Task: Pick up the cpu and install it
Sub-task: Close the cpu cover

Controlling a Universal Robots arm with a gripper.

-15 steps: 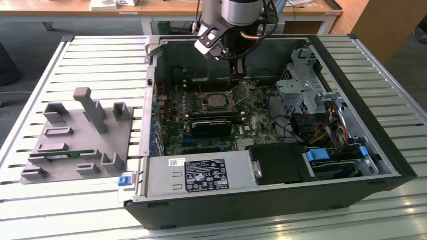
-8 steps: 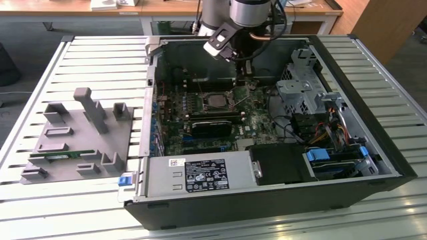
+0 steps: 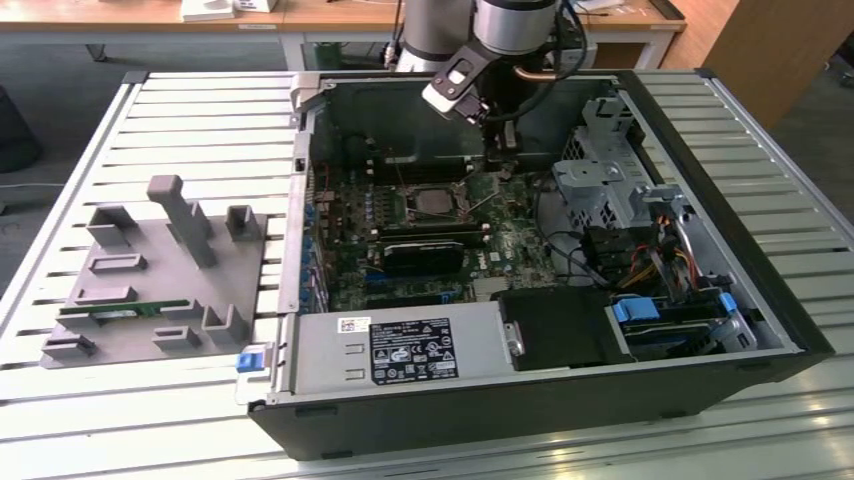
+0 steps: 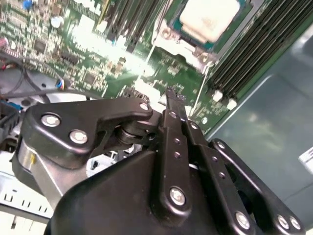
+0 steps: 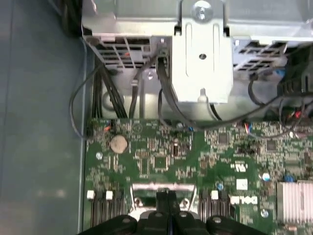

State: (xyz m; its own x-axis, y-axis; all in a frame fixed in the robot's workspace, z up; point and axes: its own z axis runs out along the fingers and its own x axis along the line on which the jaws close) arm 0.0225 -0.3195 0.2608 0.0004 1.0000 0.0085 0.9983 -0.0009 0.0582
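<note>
Where the slatted desk carries the work, an open computer case lies on its side with the inside facing up. A grey tray sits on the desk just beside the case, on the exterior view's left. A green circuit board covers the floor of the case. The arm reaches down into the case from the far edge of the desk.

The tool hangs low over the circuit board, close to the drive cage side of the case. In both wrist views its fingertips are pressed together. Nothing shows between them, so the tool reads as empty.

The socket lies on the circuit board to the exterior view's left of the tool, near it but apart. In the second wrist view its metal frame sits between two banks of long dark slots.

The cpu lies flat inside that frame. It appears as a pale, shiny square with a thin greenish rim.

Key relation:
- The cpu lies ahead of the fingertips, past the near edge of the frame, and does not touch the tool.
- The cpu is square, so it has no long axis. Its edges run parallel to the slots on both sides.
- Only one arm serves this station.

Judged from this position, the cpu is already placed in the socket and the tool is free of it.
</note>
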